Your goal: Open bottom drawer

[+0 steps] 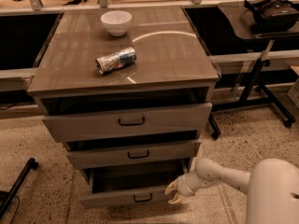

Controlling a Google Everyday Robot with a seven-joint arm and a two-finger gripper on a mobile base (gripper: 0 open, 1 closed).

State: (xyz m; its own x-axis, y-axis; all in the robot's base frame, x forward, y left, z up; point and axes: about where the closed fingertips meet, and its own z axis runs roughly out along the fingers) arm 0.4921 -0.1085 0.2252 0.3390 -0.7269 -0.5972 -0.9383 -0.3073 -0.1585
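The bottom drawer is the lowest of three grey-beige drawers, with a small dark bar handle. It is pulled out, and its plain grey inside shows from above. My gripper sits at the drawer's front right corner, low near the floor, with its two pale fingers spread apart and nothing between them. My white arm comes in from the lower right.
The middle drawer and top drawer also stand partly out. On the cabinet top lie a white bowl and a crushed can. A side table with a headset stands at the right. A black leg lies on the floor at the left.
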